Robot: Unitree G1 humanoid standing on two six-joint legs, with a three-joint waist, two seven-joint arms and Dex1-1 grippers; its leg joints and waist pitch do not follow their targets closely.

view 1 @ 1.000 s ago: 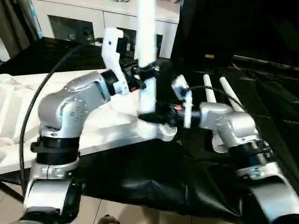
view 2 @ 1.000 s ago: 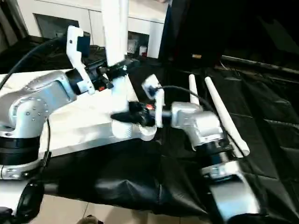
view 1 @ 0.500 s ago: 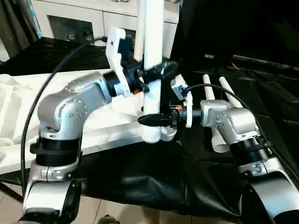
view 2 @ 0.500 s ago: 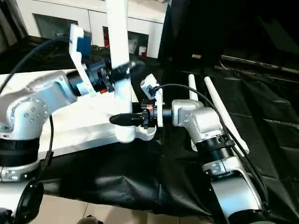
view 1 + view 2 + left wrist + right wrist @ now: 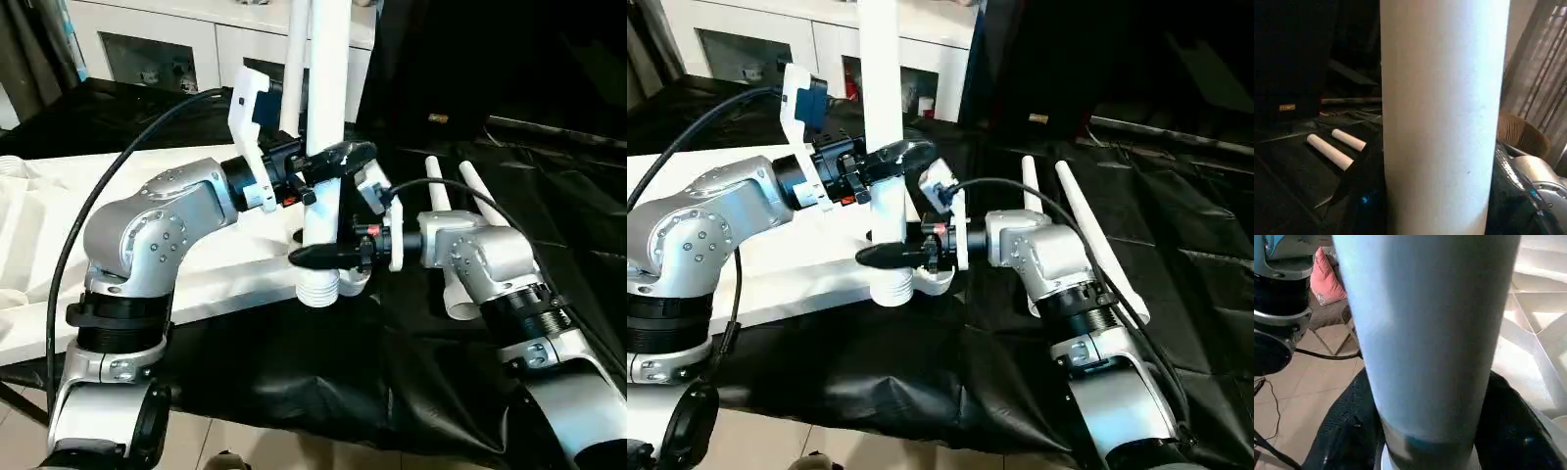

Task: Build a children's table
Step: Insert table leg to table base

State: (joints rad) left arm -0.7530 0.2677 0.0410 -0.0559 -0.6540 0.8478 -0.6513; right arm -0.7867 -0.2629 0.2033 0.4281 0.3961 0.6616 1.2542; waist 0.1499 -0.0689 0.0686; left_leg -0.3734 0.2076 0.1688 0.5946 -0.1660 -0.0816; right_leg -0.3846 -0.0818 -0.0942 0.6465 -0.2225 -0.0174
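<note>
One upright leg (image 5: 328,117) (between both pincers), two spare legs (image 5: 460,211) beside the tabletop (image 5: 230,264)

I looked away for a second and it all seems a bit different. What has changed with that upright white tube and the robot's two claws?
The right gripper, a second ago blurred beside the upright leg, has closed in around its lower end. The leg now stands straighter, its ribbed foot at the tabletop corner. The left gripper keeps its clamp higher up. The two spare legs lie unmoved on the black cloth.
</note>
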